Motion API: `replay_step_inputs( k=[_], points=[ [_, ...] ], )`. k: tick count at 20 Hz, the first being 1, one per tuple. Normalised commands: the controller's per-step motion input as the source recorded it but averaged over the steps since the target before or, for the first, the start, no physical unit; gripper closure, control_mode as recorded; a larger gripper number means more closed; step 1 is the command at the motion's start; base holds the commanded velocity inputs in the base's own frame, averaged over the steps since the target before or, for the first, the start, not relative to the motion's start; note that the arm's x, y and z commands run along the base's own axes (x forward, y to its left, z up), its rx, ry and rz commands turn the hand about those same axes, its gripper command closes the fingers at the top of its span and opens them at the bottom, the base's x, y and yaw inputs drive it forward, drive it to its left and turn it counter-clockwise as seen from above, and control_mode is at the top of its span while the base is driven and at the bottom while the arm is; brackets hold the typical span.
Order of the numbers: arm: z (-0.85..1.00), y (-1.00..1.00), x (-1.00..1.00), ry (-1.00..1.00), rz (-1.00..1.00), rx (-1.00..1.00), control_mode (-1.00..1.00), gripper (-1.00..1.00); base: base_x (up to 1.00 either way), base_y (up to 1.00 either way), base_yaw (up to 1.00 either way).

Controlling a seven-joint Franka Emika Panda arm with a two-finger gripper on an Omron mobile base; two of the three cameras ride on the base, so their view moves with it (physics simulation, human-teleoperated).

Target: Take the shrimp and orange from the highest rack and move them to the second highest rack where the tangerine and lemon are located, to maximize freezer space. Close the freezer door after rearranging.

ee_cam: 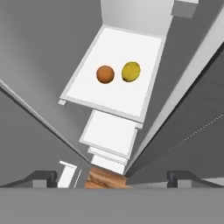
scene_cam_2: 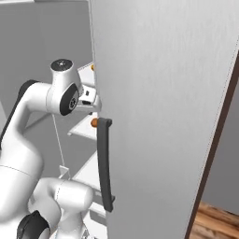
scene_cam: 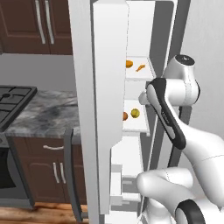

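The gripper (ee_cam: 112, 177) stood wide open at the bottom of the hand view, holding nothing, above the tangerine (ee_cam: 105, 74) and lemon (ee_cam: 130, 71) side by side on the second rack (ee_cam: 144, 96). In the left base view, the orange (scene_cam: 129, 64) and shrimp (scene_cam: 140, 67) lay on the highest rack (scene_cam: 144, 74), upper centre, with the open freezer door (scene_cam: 94, 109) at left.

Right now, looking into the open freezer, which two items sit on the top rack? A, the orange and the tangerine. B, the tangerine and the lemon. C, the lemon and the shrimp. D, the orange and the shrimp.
D: the left base view shows the orange and shrimp on the highest rack, with the tangerine and lemon one rack lower.
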Motion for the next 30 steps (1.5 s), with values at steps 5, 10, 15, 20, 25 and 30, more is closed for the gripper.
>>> replay_step_inputs(
  k=[5,10,15,20,25,30],
  points=[
    [0.00,0.00,0.00,0.00,0.00,0.00,1.00,-1.00,0.45,0.00,0.08],
    [0.00,0.00,0.00,0.00,0.00,0.00,1.00,-1.00,0.49,0.04,0.07],
    [-0.03,0.05,-0.06,-0.01,0.08,0.00,-1.00,-1.00,0.11,0.01,0.08],
    [-0.05,0.25,-0.37,-0.16,0.14,0.00,-1.00,-1.00,0.00,0.00,0.00],
    [0.02,0.19,-0.41,-0.32,0.04,0.00,-1.00,-1.00,0.00,0.00,0.00],
    [0.02,0.51,-0.32,-0.24,0.00,0.00,-1.00,-1.00,0.00,0.00,0.00]
  ],
)
